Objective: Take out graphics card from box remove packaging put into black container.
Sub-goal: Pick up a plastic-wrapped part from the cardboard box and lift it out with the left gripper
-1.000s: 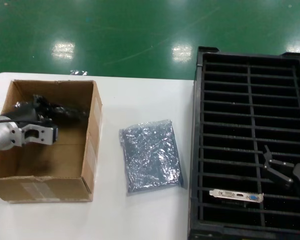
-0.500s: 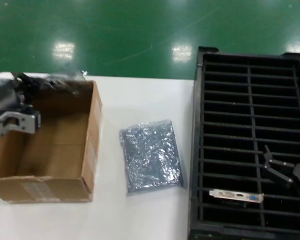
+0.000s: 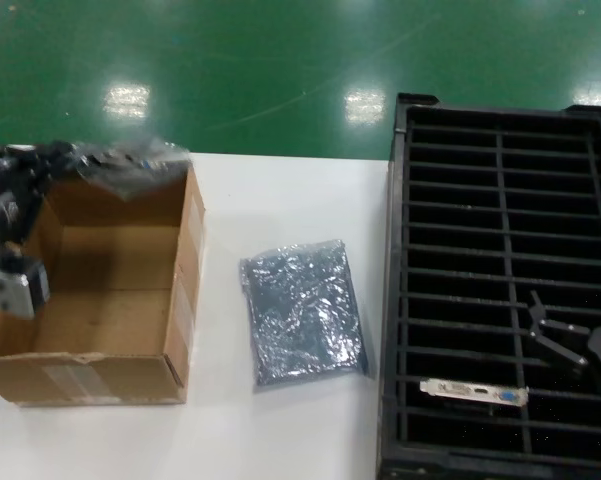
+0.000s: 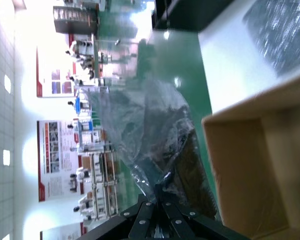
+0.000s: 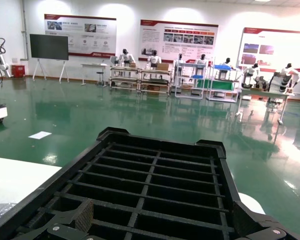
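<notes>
At the far left, the left tool [image 4: 157, 200] is clenched on a crinkly grey translucent bagged card [image 3: 130, 165], raised over the brown cardboard box [image 3: 185, 290]: the take-out step. Next comes unwrapping it. Right, the black slotted plastic tray [image 3: 500, 200] holds one bare card [image 3: 475, 392], beside the released right tool [image 3: 560, 335].

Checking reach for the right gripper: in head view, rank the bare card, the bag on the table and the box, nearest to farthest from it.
From the right gripper, over the black container's near right:
1. Bare card, in a slot just beside it.
2. Bag on the table, mid-table.
3. Box, far left.
</notes>
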### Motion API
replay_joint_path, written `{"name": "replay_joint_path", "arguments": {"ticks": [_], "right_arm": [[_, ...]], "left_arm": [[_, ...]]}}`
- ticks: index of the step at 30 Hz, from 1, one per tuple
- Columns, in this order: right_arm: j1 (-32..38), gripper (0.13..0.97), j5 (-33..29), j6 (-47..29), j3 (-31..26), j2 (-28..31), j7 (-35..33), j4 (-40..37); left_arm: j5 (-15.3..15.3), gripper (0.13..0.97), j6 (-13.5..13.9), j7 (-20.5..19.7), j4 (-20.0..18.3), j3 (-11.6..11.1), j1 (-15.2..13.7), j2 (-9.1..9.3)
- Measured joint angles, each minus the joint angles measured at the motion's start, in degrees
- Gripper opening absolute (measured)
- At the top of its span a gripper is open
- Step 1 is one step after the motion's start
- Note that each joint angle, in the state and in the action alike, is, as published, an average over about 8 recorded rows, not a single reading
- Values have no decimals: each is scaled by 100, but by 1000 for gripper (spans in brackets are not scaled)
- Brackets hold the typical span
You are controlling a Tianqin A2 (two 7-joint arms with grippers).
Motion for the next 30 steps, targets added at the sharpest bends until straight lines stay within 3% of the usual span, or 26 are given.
{"name": "replay_joint_path", "arguments": {"ticks": [5,8,11,18,30], "right_arm": [[0,966,0,0,0,0,0,0],[0,966,0,0,0,0,0,0],[0,966,0,0,0,0,0,0],[0,966,0,0,0,0,0,0],[35,966,41,15,-64,53,66,-4]], "left_arm": [[415,139,64,-598,-1034,-410,940,-86],[459,139,35,-706,-1407,-431,1337,-136],[392,139,-32,-668,-1623,-315,1585,-189],[211,139,-143,-463,-1789,-6,1747,-240],[195,139,-151,-445,-1798,22,1752,-241]]}}
